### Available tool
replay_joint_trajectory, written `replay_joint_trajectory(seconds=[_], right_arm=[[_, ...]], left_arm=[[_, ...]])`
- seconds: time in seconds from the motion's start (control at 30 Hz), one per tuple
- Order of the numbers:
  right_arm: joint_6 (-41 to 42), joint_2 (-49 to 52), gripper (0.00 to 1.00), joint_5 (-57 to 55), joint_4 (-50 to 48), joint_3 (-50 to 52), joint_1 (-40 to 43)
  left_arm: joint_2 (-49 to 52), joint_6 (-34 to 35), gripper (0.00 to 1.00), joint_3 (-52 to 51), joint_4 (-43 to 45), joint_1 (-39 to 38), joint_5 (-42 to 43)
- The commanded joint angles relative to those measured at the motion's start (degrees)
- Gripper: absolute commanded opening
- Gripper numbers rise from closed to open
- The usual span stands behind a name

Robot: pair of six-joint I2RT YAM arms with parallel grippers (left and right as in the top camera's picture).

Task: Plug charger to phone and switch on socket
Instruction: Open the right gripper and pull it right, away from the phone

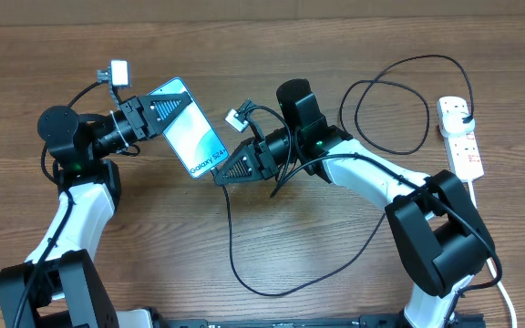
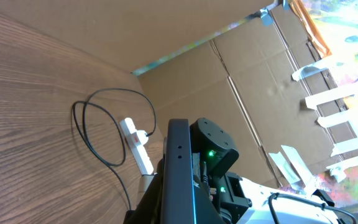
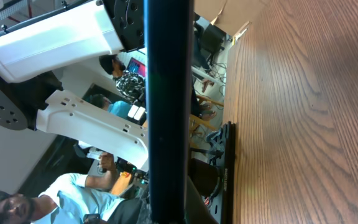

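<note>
The phone [image 1: 190, 128], with a cyan screen and black text at its lower end, is held above the wooden table. My left gripper [image 1: 156, 114] is shut on its upper end. The phone shows edge-on in the left wrist view [image 2: 179, 168]. My right gripper [image 1: 221, 173] sits at the phone's lower end, shut where the charger cable [image 1: 233, 241] begins; the connector tip is hidden. The phone's dark edge fills the middle of the right wrist view [image 3: 169, 93]. The cable loops across the table to a white plug [image 1: 463, 113] in the white socket [image 1: 463, 146], also seen in the left wrist view [image 2: 137, 144].
The socket's thick white cord [image 1: 498, 269] runs down the right edge of the table. A cardboard wall [image 2: 191, 81] stands behind the table. The cable's slack lies in loops at front centre and back right [image 1: 386, 114]. A black rail [image 3: 229, 162] marks the table's front edge.
</note>
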State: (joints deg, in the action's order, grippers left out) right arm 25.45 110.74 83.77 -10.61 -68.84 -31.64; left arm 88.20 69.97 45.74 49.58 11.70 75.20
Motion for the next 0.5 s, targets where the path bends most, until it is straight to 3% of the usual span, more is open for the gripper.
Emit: replay_joint_trajectory(seconds=[0.0,0.03,0.13,0.2,0.47], right_arm=[[-0.2,-1.6,0.18,-3.15,-0.9,-0.55,0.15],[-0.2,-1.62,0.3,-3.13,-0.9,-0.55,0.15],[-1.62,-1.62,0.82,-1.27,-0.9,-0.55,0.15],[-3.39,-1.6,1.0,0.87,-0.9,-0.55,0.2],[-2.75,-1.6,1.0,-1.4,0.0,-0.55,2.82]], left_arm=[[-0.35,0.63,0.04,0.7,0.24,-1.68,2.95],[-0.35,0.39,0.04,0.7,0.24,-1.38,2.73],[-0.35,-0.83,0.04,0.7,0.2,0.33,1.6],[-0.35,-0.83,0.04,0.7,0.17,1.79,0.87],[-0.35,-0.79,0.04,0.7,-1.64,7.41,1.14]])
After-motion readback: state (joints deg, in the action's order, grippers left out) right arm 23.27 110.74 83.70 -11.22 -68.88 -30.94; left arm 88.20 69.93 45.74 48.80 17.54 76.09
